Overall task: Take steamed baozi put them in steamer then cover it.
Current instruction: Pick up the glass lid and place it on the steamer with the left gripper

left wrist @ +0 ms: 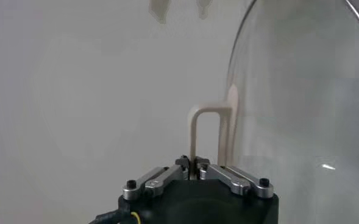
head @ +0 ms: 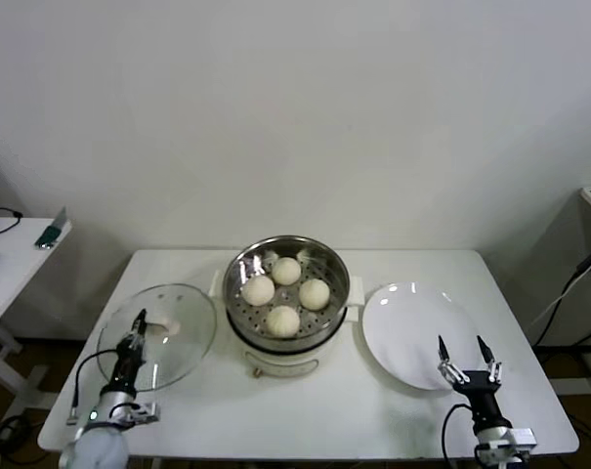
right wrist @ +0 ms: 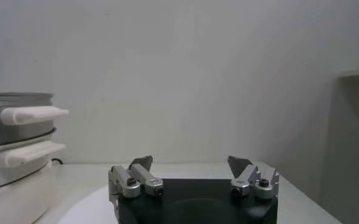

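We note the left pincer (left wrist: 195, 162) clamped on the cover (head: 183, 337) by its thin handle (left wrist: 206, 131), the right pincer (head: 468, 367) apart over the plate (head: 412, 313); the glass may swing or slip during lifting.

The steamer (head: 326, 264) basket is shiny perforated steel; its base and side handles (right wrist: 33, 114) look like smooth cream plastic. Four baozi (head: 284, 320) have a smooth, matt dough skin. The cover (head: 192, 337), at nine o'clock from the steamer, is clear glossy glass with a metal rim and a cream plastic handle (left wrist: 206, 131). The plate (head: 412, 332), at three o'clock, is glossy white. The bench (head: 529, 391) is matt white. Both end effectors have bare metal links on black housings.
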